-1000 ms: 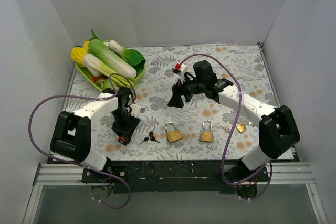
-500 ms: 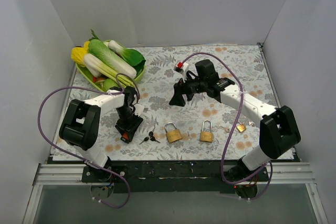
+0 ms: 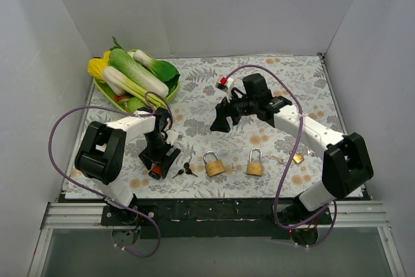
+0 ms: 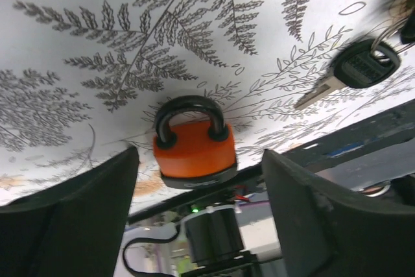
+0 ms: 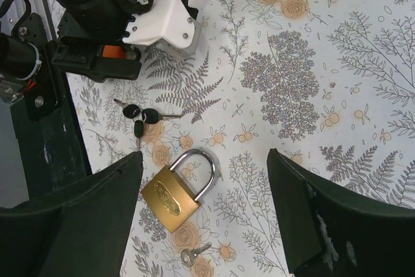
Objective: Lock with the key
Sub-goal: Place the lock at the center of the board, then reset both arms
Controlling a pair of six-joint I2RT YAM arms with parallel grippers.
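Note:
My left gripper (image 3: 157, 159) is low over the table, open, with an orange padlock (image 4: 194, 154) lying between its fingers and a gap on each side. The padlock's black shackle looks closed. A bunch of black-headed keys (image 3: 183, 171) lies just right of it and shows in the left wrist view (image 4: 362, 68). My right gripper (image 3: 220, 119) is open and empty, raised above the table's middle. The right wrist view shows a brass padlock (image 5: 175, 192) below it, the keys (image 5: 139, 115) and a small loose key (image 5: 194, 254).
Two brass padlocks (image 3: 213, 164) (image 3: 255, 165) lie near the front edge, and a smaller one (image 3: 297, 157) lies to the right. A green basket (image 3: 170, 87) of vegetables stands at the back left. White walls enclose the table.
My left gripper has shifted slightly right and toward the front, over the orange padlock, with the arm's elbow swung in. My right gripper has barely moved.

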